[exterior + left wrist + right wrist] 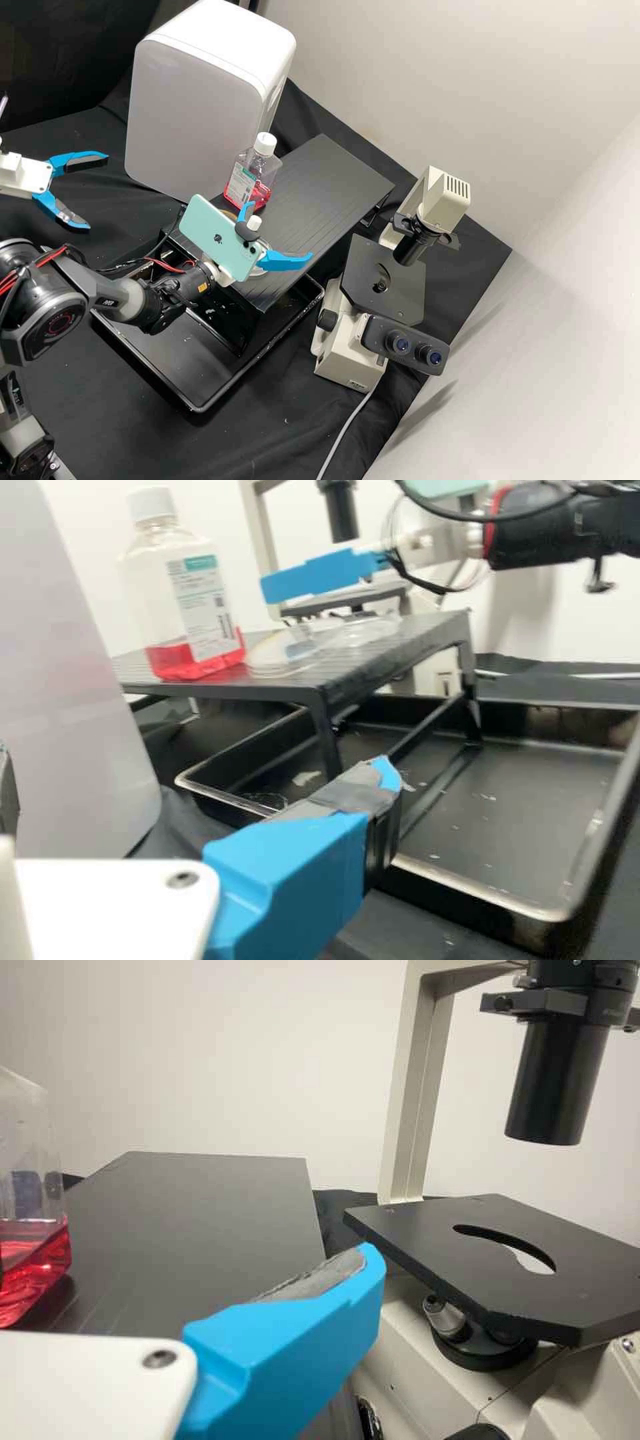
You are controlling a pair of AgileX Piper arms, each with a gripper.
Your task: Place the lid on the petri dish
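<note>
Two clear round pieces, the petri dish and its lid, lie side by side on the black raised platform (400, 640). One piece (285, 652) is near the bottle, the other (365, 630) lies beside it; I cannot tell which is the lid. My right gripper (283, 230) hangs open just above them, and one of its blue fingers (320, 575) is over the nearer piece. A bit of a clear rim (265, 248) peeks out under that gripper. My left gripper (93, 193) is open and holds nothing, far off to the left of the platform.
A bottle of red liquid (252, 175) stands on the platform's back-left edge, in front of a white box-shaped device (200, 93). A black tray (200, 393) lies under the platform. A microscope (393, 280) stands to the right, with its stage (500, 1250) close to the right gripper.
</note>
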